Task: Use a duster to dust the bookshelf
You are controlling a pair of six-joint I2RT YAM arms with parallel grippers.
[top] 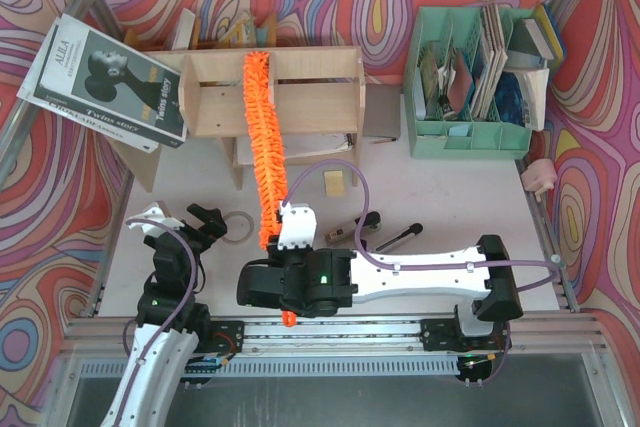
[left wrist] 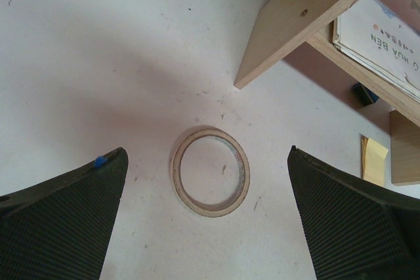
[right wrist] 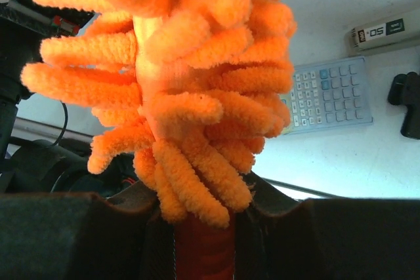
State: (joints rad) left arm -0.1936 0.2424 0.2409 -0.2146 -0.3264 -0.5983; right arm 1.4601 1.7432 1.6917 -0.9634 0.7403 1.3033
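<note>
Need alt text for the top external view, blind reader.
The right hand grips the orange duster, its fluffy head stretched across the top of the plywood bookshelf. The left hand hangs open over the white table, by a pale ring.

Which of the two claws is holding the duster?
The right claw, shut on the duster's handle; the left claw stands open above a ring.

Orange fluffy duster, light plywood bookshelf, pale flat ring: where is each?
orange fluffy duster (top: 264, 137), top view, middle of brush.
light plywood bookshelf (top: 320, 65), top view, top board.
pale flat ring (left wrist: 211, 212), left wrist view, lower rim.
</note>
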